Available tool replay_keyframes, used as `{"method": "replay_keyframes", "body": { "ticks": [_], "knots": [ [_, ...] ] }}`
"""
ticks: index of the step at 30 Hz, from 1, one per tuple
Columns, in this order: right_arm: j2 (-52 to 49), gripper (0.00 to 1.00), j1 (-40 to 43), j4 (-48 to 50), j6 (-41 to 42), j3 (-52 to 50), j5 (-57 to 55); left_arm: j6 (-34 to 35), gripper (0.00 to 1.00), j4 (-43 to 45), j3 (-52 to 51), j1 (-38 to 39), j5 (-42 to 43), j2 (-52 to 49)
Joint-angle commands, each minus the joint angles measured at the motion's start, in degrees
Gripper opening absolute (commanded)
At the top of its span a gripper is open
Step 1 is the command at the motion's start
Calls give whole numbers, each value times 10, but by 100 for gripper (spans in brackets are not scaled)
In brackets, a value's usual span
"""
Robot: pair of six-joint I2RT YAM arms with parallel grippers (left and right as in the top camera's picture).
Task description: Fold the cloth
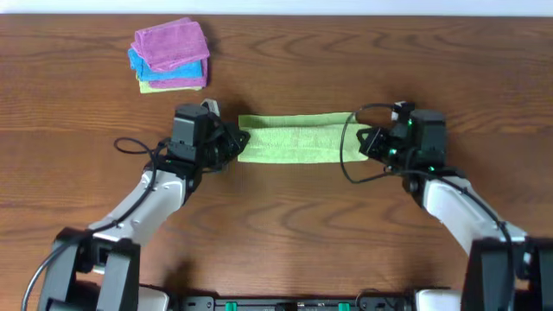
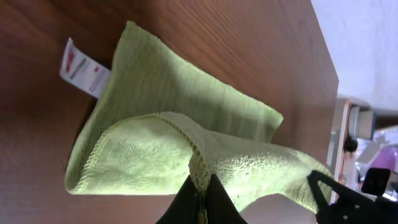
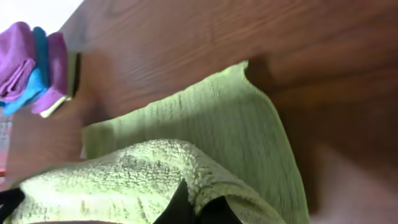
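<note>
A light green cloth (image 1: pixel 296 138) lies as a long strip on the wooden table between my two grippers. My left gripper (image 1: pixel 232 143) is shut on its left end; in the left wrist view the jaws (image 2: pixel 200 186) pinch a raised edge of the cloth (image 2: pixel 161 106), and a white label (image 2: pixel 84 70) shows at its far corner. My right gripper (image 1: pixel 366 142) is shut on the right end; in the right wrist view the jaws (image 3: pixel 199 202) pinch a lifted fold of the cloth (image 3: pixel 211 124). The near layer is held up over the flat lower layer.
A stack of folded cloths, purple on top over blue and yellow-green (image 1: pixel 170 54), sits at the far left of the table; it also shows in the right wrist view (image 3: pixel 34 65). The table's far edge meets a white wall.
</note>
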State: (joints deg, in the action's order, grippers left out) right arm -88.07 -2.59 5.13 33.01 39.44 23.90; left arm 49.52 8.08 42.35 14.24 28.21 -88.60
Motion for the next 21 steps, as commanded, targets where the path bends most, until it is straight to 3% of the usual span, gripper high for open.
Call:
{"method": "replay_keyframes", "body": {
  "ticks": [1,11,21],
  "knots": [
    [-39,1,-4,9,-23,35,-12,8,6,9,10,-2,-26,-15],
    [-138,1,-12,31,-40,109,-23,9,6,66,13,-2,-49,-66],
    [-187,1,-20,61,-50,118,-53,2,6,88,34,-2,-77,-120]
  ]
}}
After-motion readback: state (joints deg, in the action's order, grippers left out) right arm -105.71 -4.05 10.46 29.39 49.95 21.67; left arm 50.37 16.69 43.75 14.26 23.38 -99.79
